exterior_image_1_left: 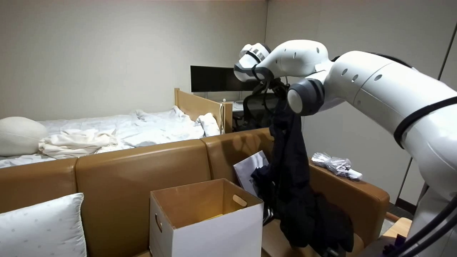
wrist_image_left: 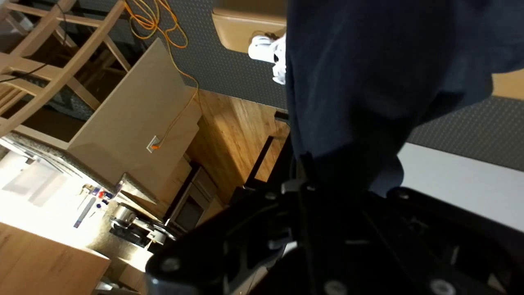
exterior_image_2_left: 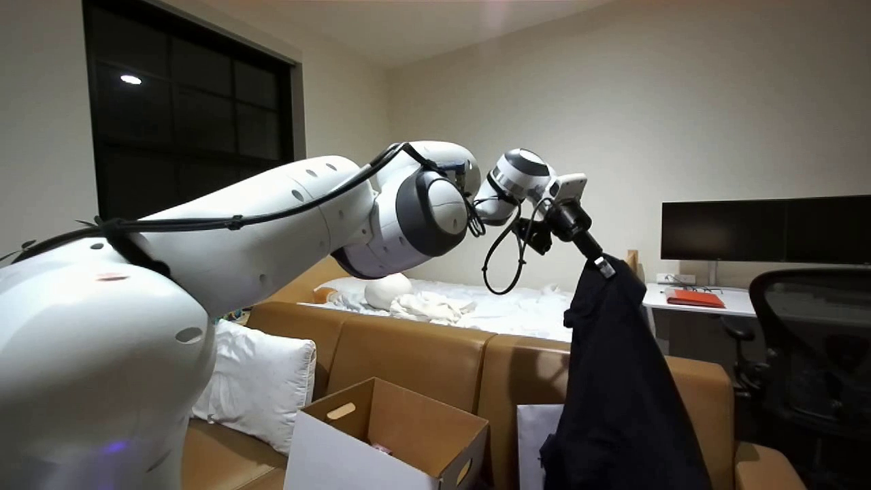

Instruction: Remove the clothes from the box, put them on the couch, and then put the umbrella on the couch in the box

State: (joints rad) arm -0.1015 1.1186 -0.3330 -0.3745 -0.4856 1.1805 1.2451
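The black clothes hang in a long drape from my gripper, which is shut on their upper edge. In the wrist view, the clothes cover much of the upper right and hide the fingertips' hold. Beside them stands the white box, top open, with a little something yellow inside. The tan couch runs behind; the drape's lower end hangs over its seat by the armrest, whether touching I cannot tell. A crinkled silvery bundle with a white end, seemingly the umbrella, lies on the armrest.
A white printed sheet leans on the backrest behind the clothes. A white pillow sits at the far end of the couch. Behind the couch are a bed, a desk with an orange folder and an office chair.
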